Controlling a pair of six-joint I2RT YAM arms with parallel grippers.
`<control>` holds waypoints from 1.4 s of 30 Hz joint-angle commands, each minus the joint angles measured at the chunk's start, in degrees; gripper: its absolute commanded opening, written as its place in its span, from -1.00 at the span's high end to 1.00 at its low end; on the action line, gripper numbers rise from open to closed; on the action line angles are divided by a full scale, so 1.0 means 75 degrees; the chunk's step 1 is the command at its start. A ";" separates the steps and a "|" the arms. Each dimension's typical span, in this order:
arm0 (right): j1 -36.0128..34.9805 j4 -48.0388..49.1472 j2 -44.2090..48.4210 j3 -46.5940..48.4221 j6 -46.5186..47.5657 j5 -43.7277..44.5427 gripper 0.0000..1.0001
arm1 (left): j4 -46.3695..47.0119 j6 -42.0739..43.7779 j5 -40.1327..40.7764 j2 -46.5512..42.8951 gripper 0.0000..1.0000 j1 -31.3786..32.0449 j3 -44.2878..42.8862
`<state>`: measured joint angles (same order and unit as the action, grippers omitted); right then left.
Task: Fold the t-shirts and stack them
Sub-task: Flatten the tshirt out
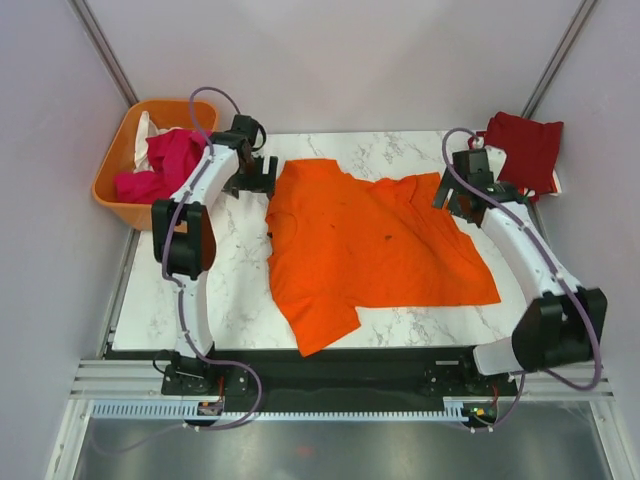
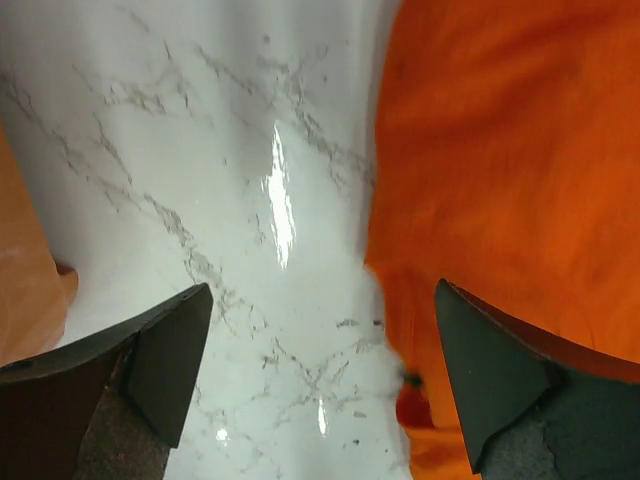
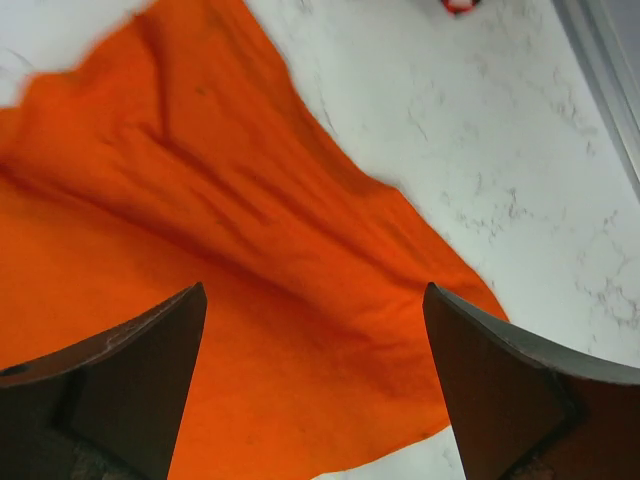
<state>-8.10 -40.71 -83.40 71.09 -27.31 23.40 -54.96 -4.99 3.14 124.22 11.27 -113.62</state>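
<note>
Orange t-shirt lies spread on the table, with the left gripper and right gripper gaping empty at its far corners.

White marbled table between pale, perhaps lilac-tinted walls

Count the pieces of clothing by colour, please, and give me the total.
Orange t-shirt, spread on the table: 1
Dark red t-shirt, at the far right corner: 1
Magenta cloth, bundled in the basket: 1
White cloth, partly hidden in the basket: 1
Total: 4
</note>
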 commanded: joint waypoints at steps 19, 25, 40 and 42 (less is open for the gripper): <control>-0.0069 0.1759 0.1862 -0.2082 0.0360 -0.2615 -0.96 | 0.2814 -0.2567 -0.2386 -0.6052 -0.84 0.1016 0.6922; -0.0057 0.1830 0.1733 -0.2528 0.0501 -0.2663 -0.96 | 0.3531 -0.3013 -0.2025 -0.4553 -0.82 0.2001 0.6608; -0.0057 0.2123 0.1522 -0.3127 0.0641 -0.2932 -0.96 | 0.4023 -0.3224 -0.2294 -0.2630 -0.84 0.1311 0.6512; -0.0057 0.2112 0.1545 -0.3150 0.0665 -0.2991 -0.96 | 0.4023 -0.3423 -0.2095 -0.2723 -0.84 0.0972 0.6817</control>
<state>-8.47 -27.05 -71.59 47.77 -22.70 2.35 -26.33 -27.31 -13.17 102.85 20.64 -64.29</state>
